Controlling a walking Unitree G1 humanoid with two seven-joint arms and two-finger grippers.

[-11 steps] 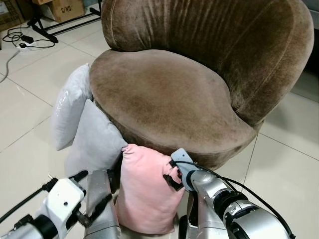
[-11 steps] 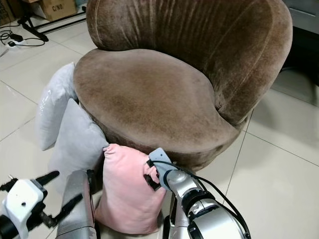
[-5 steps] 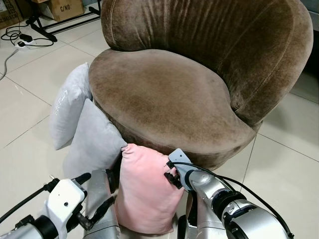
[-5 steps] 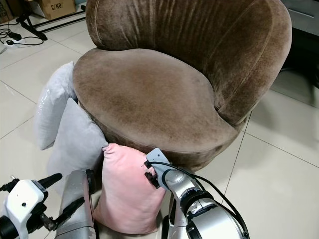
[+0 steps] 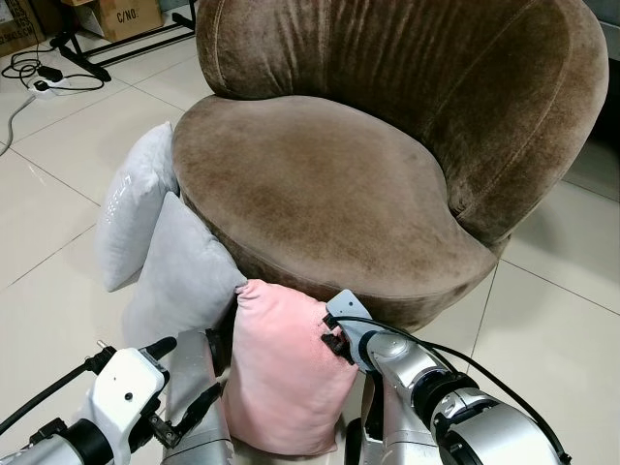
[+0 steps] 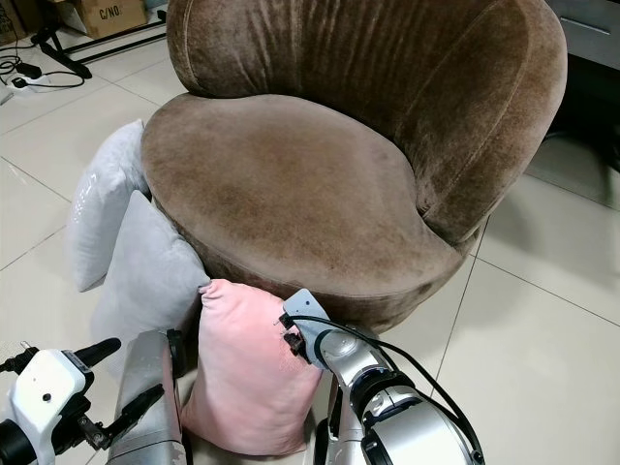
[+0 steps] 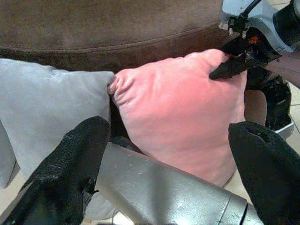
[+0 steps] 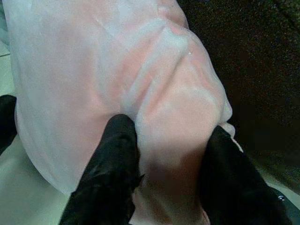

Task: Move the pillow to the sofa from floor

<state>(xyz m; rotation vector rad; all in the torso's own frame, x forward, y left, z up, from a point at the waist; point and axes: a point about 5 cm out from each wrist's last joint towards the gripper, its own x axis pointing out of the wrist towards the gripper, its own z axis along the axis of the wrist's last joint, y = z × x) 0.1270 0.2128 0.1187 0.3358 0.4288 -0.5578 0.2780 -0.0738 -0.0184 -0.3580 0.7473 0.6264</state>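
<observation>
A pink pillow (image 5: 286,373) stands on the tiled floor and leans against the front of the brown velvet sofa chair (image 5: 320,184). My right gripper (image 5: 334,341) is at the pillow's upper right corner. The right wrist view has its two black fingers (image 8: 112,159) pinching a bunched fold of the pink fabric (image 8: 117,70), so it is shut on the pillow. My left gripper (image 5: 184,383) hangs low to the pillow's left, open with its fingers (image 7: 70,168) spread wide and nothing between them. It is apart from the pillow (image 7: 183,112).
Two grey pillows (image 5: 184,276) (image 5: 131,208) lean on the chair's left side, next to the pink one. A silver limb (image 7: 159,187) lies between my left gripper and the pink pillow. Cardboard boxes, a stand's black legs and cables (image 5: 44,77) lie at the far left.
My right gripper has stayed at the pillow's top corner. The pillow still stands on the floor, and the left gripper has barely moved.
</observation>
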